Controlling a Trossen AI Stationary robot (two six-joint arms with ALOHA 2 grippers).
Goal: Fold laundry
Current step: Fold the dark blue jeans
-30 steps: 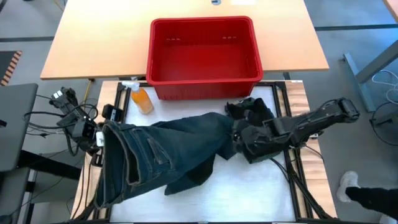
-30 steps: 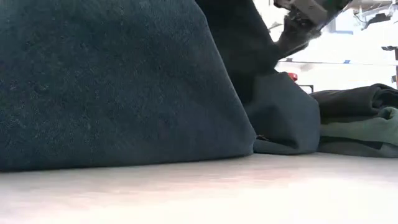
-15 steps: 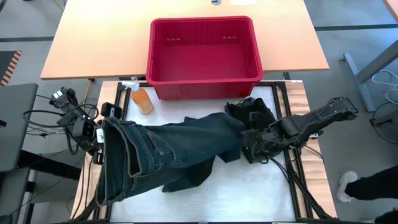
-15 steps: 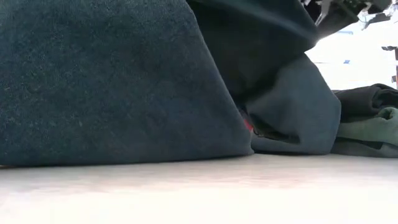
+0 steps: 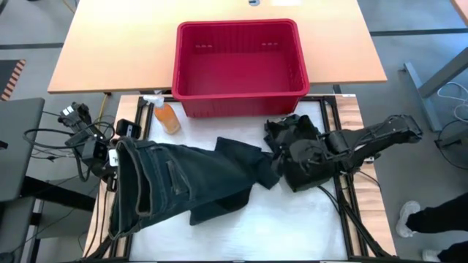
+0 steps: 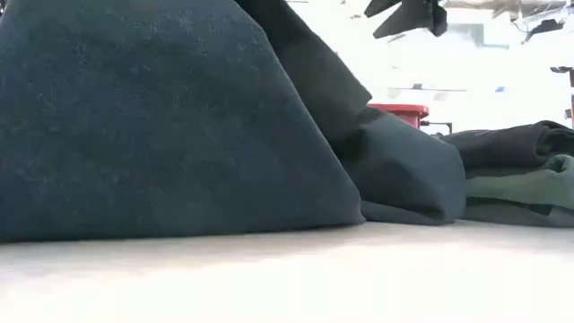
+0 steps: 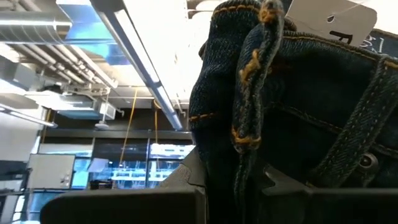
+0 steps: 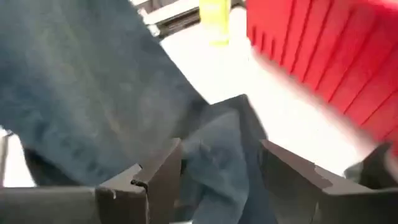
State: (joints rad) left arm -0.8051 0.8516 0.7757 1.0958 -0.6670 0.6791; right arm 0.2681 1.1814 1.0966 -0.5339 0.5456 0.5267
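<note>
A pair of dark blue jeans (image 5: 183, 183) lies across the white table top. Its waist end is lifted at the table's left, and its leg ends (image 5: 252, 157) rest on the table near the middle. My left gripper (image 5: 113, 157) is shut on the waistband. My right gripper (image 5: 289, 164) is open above the leg ends, and the low view shows this right gripper (image 6: 408, 13) clear of the cloth. A heap of dark and green laundry (image 5: 292, 131) lies at the right. My left gripper pinches the jeans' waistband (image 7: 249, 124) between its two fingers, where the band is bunched into several layers. The fingers slant upward, and the band's stitched edge (image 7: 264, 15) stands out past them. The waist end hangs raised while the legs lie on the table.
A red plastic basket (image 5: 238, 66) stands at the far side of the table, with an orange bottle (image 5: 167, 117) to its left. Cables (image 5: 73, 131) lie off the table's left edge. The near right part of the table top (image 5: 292, 226) is bare.
My right gripper has let go of the jeans' leg ends and has risen, rolling a little. The leg ends have dropped onto the table and slid back toward the left. The waist end has stayed up in my left gripper.
</note>
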